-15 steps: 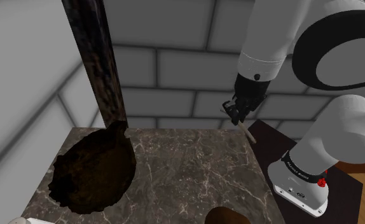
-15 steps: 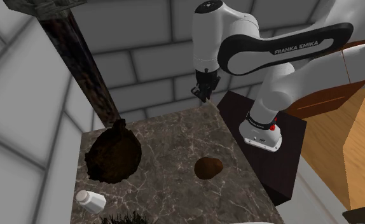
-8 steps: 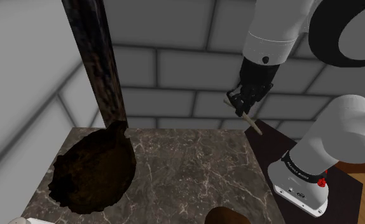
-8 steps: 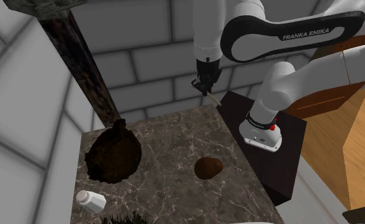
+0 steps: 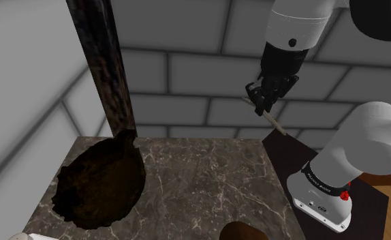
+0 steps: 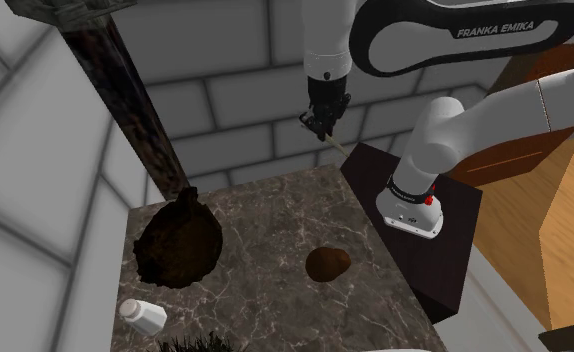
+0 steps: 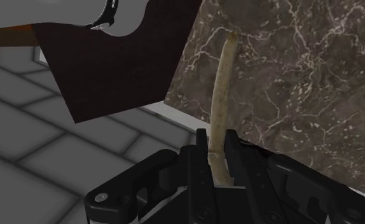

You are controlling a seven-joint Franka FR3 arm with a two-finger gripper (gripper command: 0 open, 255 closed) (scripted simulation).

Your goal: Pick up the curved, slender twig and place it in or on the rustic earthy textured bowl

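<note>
Soft, diffuse, rather dim light. The white arm (image 5: 293,27) above the pincer (image 5: 261,108) is the brightest surface, shading smoothly to grey. The block wall (image 5: 187,75) behind the pincer is mid-grey. The marble tabletop (image 5: 208,184) below it is evenly lit, its veins crisp. The bowl (image 5: 102,181) is near-black. The pale twig (image 7: 220,95) clasped in the pincer is sharply drawn.

The dark, white-veined marble table (image 6: 275,215) carries a rough dark brown bowl (image 6: 180,247), a rounded brown lump (image 6: 328,264) well apart from it, and a white jar (image 6: 143,316) near a corner.
</note>
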